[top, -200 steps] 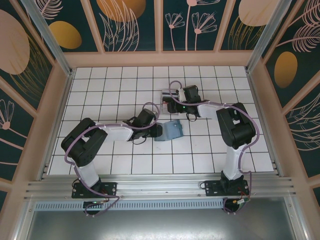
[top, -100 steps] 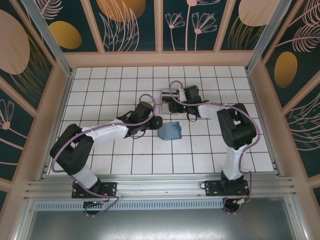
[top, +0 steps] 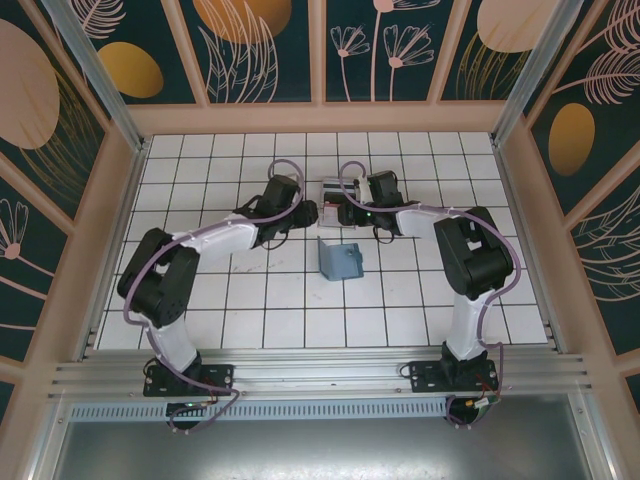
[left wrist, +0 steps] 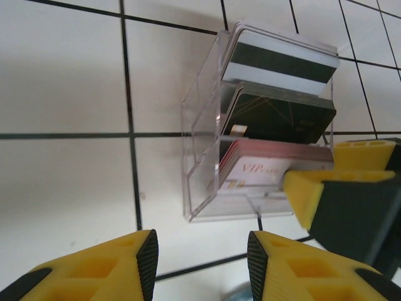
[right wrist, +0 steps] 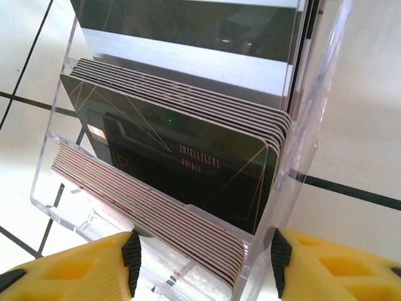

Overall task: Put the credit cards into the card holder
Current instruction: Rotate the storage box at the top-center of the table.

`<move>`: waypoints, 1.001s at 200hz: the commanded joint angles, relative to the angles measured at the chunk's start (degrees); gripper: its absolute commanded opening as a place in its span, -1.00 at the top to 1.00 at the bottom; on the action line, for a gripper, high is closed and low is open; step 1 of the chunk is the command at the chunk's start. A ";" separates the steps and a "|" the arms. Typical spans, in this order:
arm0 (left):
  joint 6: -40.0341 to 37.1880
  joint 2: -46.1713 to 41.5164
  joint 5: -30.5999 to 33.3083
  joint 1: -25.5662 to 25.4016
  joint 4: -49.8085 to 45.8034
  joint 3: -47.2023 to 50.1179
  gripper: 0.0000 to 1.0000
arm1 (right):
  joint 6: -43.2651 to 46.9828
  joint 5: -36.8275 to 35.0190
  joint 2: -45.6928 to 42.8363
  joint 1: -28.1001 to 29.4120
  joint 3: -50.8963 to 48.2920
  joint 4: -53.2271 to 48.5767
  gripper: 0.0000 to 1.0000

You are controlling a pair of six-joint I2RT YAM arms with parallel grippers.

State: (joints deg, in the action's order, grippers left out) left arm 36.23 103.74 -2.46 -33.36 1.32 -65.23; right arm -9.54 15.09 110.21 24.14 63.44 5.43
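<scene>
Now | left jaws part-open, empty, facing clear stand [left wrist: 199,141] | right jaws astride its front, grip unclear

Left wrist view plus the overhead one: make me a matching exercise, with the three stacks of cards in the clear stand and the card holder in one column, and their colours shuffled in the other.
Things
1. front stack in the clear stand
2. middle stack
3. back stack
4. card holder

Colours
A. teal blue
B. white and grey with a dark stripe
C. pale pink with VIP lettering
D. black with thin lines

Pairs: 1-C, 2-D, 3-B, 4-A
</scene>
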 commanded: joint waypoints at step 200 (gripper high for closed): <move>-2.73 12.35 -1.76 0.06 3.01 -5.24 0.36 | -0.05 -0.04 1.92 1.62 1.77 -0.55 -0.44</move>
State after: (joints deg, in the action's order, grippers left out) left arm 35.07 114.72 -2.72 -33.36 3.49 -71.79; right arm -9.50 15.38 110.17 25.06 63.29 5.67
